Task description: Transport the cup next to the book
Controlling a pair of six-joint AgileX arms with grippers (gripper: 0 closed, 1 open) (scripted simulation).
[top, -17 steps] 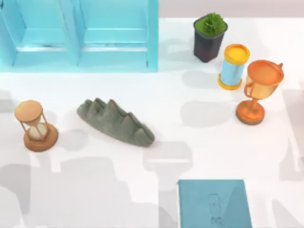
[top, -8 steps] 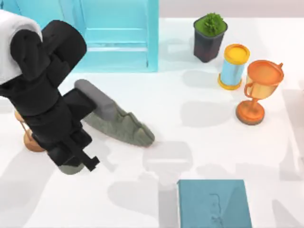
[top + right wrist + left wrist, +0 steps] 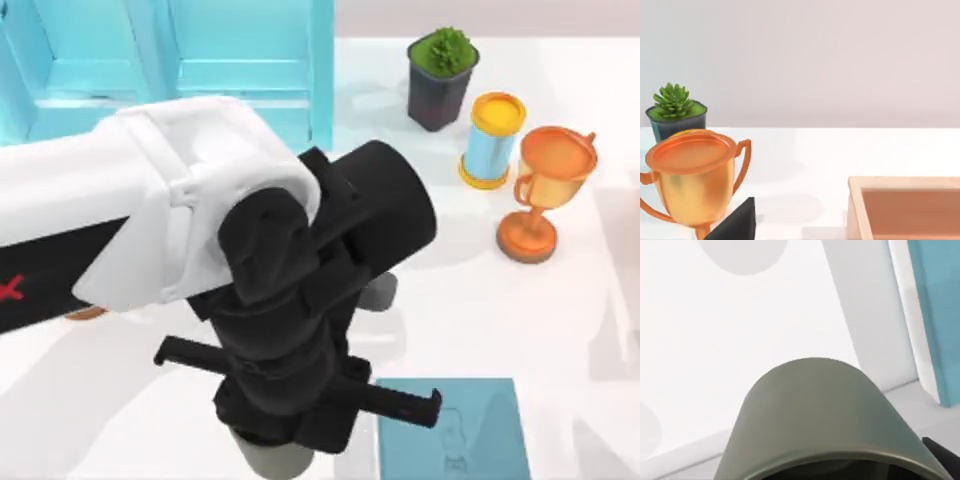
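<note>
I'm carrying the cup (image 3: 830, 415) in my left gripper (image 3: 297, 385), fingers clamped on it, so pickup looks done; setting it down is what's left. The book (image 3: 470, 430) is lying just beside the gripper. The cup hangs under it, grey-green, smooth and rounded. My right arm is idling near the trophy (image 3: 692, 177).

The light is bright and even, and it seems to come from above. On the white bench (image 3: 600, 330) lie soft grey shadows; the trophy (image 3: 545, 190) throws one toward 9 o'clock. Its gold bowl has a mild shine. In the left wrist view the grey cup (image 3: 825, 415) is very near and looks soft.
</note>
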